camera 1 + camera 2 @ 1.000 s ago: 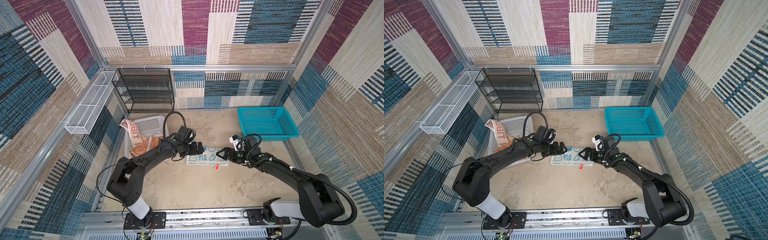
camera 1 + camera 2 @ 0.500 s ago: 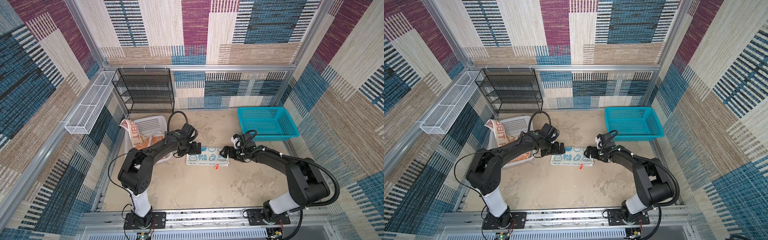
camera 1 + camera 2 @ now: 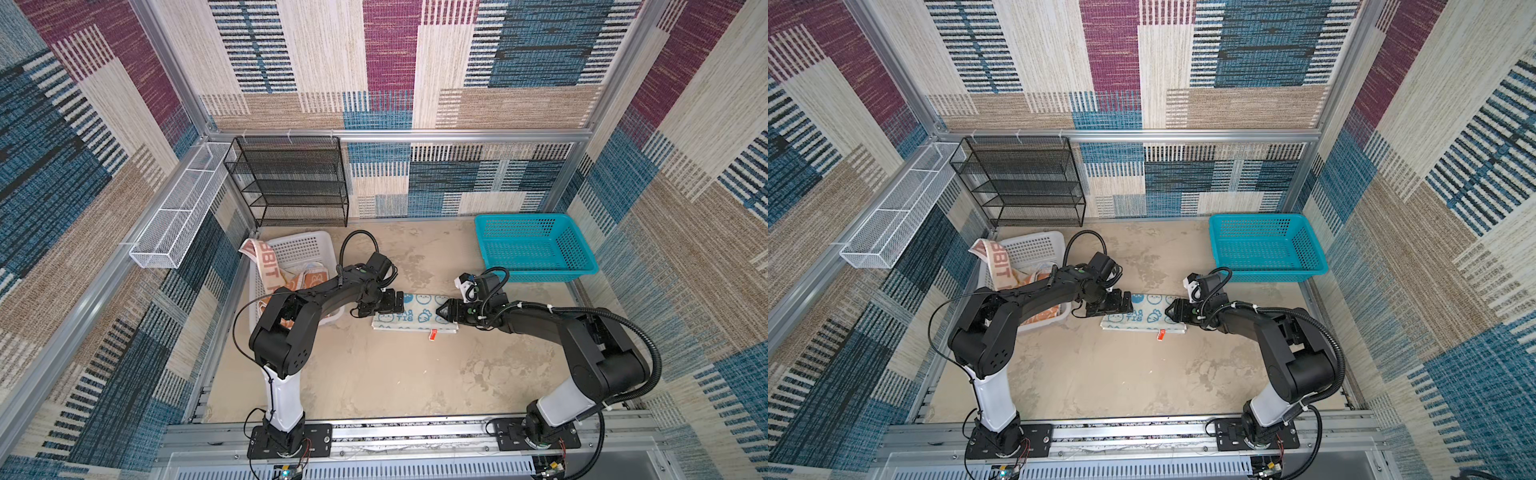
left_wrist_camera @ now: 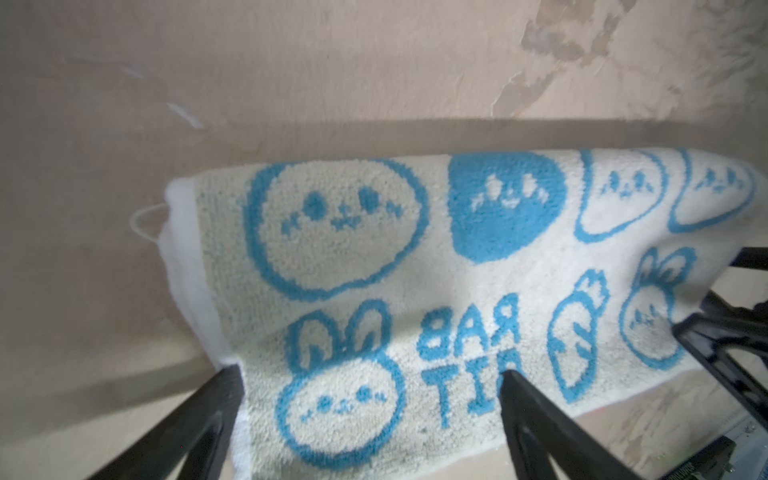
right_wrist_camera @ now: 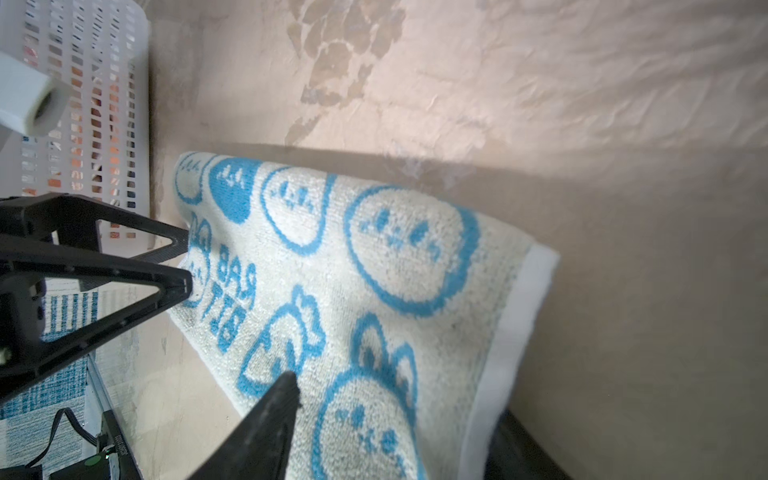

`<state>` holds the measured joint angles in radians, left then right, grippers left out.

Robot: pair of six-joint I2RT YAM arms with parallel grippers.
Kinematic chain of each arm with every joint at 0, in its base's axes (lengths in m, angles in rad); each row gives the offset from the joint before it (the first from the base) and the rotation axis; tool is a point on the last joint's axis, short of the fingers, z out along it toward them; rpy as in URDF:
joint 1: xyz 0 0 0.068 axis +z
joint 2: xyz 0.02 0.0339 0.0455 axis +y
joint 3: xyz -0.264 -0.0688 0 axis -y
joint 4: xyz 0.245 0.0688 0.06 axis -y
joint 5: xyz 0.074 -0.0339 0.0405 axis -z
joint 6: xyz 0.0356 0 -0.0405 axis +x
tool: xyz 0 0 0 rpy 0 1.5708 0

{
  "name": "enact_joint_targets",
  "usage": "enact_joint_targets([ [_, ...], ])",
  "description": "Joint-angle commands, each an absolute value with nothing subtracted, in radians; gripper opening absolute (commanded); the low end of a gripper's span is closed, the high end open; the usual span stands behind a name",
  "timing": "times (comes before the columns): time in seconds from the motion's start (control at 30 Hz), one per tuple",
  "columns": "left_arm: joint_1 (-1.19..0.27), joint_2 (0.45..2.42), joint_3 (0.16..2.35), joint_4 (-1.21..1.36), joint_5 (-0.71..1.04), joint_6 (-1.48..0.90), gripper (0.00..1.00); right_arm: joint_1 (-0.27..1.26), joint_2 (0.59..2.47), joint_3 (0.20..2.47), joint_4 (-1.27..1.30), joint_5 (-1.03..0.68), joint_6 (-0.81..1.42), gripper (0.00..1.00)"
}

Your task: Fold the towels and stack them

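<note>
The tan table (image 3: 374, 374) fills the floor of the cell. A black wire shelf (image 3: 291, 183) stands at its far left. A teal basket (image 3: 536, 274), with nothing visible in it, sits at the far right. A white basket (image 3: 299, 249) lies at the left edge.

Two of the towels are in the white basket, unfolded. The lettered towel (image 3: 266, 266) hangs over its far left rim, and the orange-rabbit towel (image 3: 309, 278) is bunched inside.

The blue-rabbit towel (image 3: 409, 313) lies mid-table as a folded strip, its long axis running left to right between the two arms.

The left gripper (image 3: 388, 305) is low at the strip's left end. Its jaws are spread wide, with the near left corner between the fingers (image 4: 532, 415). The right gripper (image 3: 441, 311) sits at the right end, one finger lying on top of the cloth. Its jaws are closing but have not pinched the hem yet.

Each arm is nearest its own end, so the likely next fold brings one end over the other along that axis.

The white basket is just left of the left gripper. Otherwise nothing blocks the strip. A small red tag (image 3: 432, 334) sticks out from its near edge.
</note>
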<state>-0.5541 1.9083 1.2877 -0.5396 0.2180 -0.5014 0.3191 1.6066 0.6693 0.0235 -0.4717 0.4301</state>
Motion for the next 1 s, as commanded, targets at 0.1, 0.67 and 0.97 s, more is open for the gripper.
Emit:
enact_joint_targets([
  [0.1,-0.555,1.919,1.248,-0.540,0.233,-0.498,0.99,0.333,1.648,0.644,0.004,-0.465,0.489,0.46],
  [0.67,-0.548,1.862,1.303,-0.606,0.194,-0.458,0.99,0.327,1.736,0.998,-0.252,-0.302,0.382,0.00],
  [0.97,-0.534,1.819,1.510,-0.712,0.153,-0.429,0.99,0.281,1.893,1.375,-0.487,-0.180,0.299,0.00],
])
